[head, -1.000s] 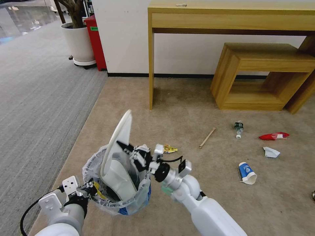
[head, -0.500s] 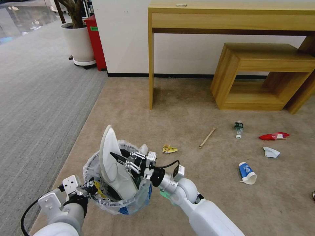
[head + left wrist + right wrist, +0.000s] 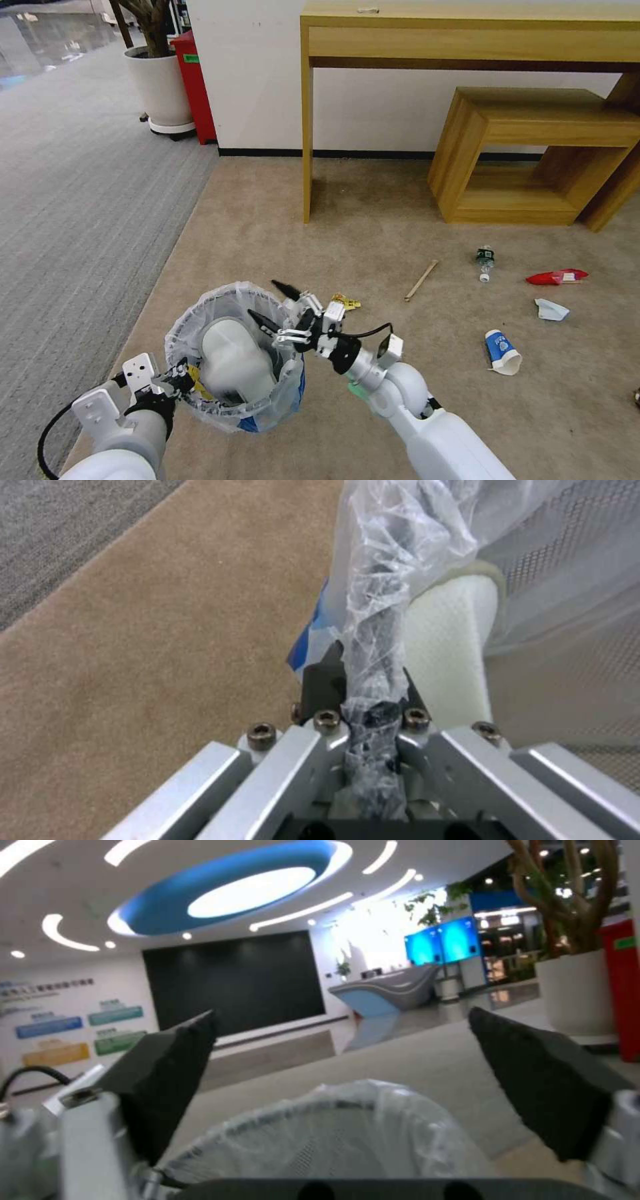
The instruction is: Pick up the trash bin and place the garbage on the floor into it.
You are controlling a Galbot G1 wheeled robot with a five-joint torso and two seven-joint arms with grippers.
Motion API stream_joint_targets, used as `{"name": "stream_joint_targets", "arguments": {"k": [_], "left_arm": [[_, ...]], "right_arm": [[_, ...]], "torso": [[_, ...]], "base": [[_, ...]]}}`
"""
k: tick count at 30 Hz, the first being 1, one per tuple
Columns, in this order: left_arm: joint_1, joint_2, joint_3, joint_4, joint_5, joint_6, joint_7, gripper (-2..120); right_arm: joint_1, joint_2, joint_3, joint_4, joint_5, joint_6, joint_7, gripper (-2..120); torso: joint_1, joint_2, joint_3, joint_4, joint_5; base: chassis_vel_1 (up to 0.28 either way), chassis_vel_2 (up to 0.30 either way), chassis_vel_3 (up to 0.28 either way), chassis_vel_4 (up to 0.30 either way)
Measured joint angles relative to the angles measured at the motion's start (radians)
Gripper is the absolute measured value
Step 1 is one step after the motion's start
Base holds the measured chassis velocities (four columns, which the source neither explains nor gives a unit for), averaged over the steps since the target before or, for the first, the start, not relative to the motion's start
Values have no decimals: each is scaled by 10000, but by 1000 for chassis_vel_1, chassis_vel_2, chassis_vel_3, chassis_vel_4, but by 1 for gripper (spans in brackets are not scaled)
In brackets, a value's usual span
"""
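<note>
While your left gripper [image 3: 179, 382] pinches the near rim of the trash bin [image 3: 233, 407], its fingers [image 3: 320, 685] are closed on the wire edge and the crinkly liner bag [image 3: 400, 545] bunched over it, one finger outside the wall and one inside. That grip carries the bin clear of the floor [image 3: 373, 220], so you can bring it along to each piece of litter.

Your right gripper [image 3: 275, 308] hovers just above the far side of the bin's mouth. Its two black fingers [image 3: 547, 1080] are spread wide with nothing between them. Below and just beyond their tips, a white slipper [image 3: 230, 357] rests inside the bin, curled against the liner. The open fingers over a bin that holds a slipper suggest a drop has been made.

From the left wrist camera, a second white piece [image 3: 453, 645] presses against the inner finger; it is probably part of a slipper, though the liner hides too much to be sure.

Well away from both sets of fingers, more garbage lies on the beige carpet: a yellow snack packet [image 3: 347, 302] nearest the right fingers, then a wooden stick [image 3: 421, 280], a small bottle [image 3: 485, 262], a red packet [image 3: 557, 276], crumpled paper [image 3: 551, 309] and a blue-white carton [image 3: 503, 351].
</note>
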Motion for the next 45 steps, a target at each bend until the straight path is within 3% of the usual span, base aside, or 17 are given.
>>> {"name": "stream_joint_targets", "arguments": {"k": [6,10,15,17,19,24,29,38,45], "left_arm": [[89,-23,38,0,31,1,-3,1],[53,19,-199,1,-94,2,-20,1],[-28,189,-641,0,-260,0,-203,1],[-17,205,-679,1,-254,1,-227,1],[-45,211,-801,1,-174,2,-305,1],[8,284,-885,3,-97,-2,-369,1],[-26,301,-1116,4,-42,-78,-473,1],[-53,237,-1337,5,275,-291,-471,1],[-149,223,-1734,4,294,-391,-378,1]], "right_arm": [[-129,-18,144,140,-289,-3,373,100],[-196,-2,418,517,-291,-55,1349,100],[-586,-25,1713,1104,-578,-129,3386,100],[-723,-45,2070,1177,-672,10,3724,100],[-1224,-135,3209,1338,-906,274,4297,100],[-2399,-311,4679,1392,-1407,939,4844,100],[-3134,-285,5472,1294,-1605,1584,5038,100],[-3364,104,6101,942,-1632,2170,5900,100],[-3520,207,6157,765,-1659,2456,5812,100]], "torso": [[0,0,0,1,0],[0,0,0,3,0],[0,0,0,1,0],[0,0,0,3,0],[-1,0,0,2,-2],[0,0,0,-1,1],[0,0,-1,0,0],[-1,0,-1,1,-1],[0,0,0,1,0]], "base": [[0,0,0,0],[0,0,0,0],[0,0,0,0],[0,0,0,0],[0,0,0,0],[0,0,0,0],[0,0,0,0],[0,0,0,0],[0,0,0,0]]}}
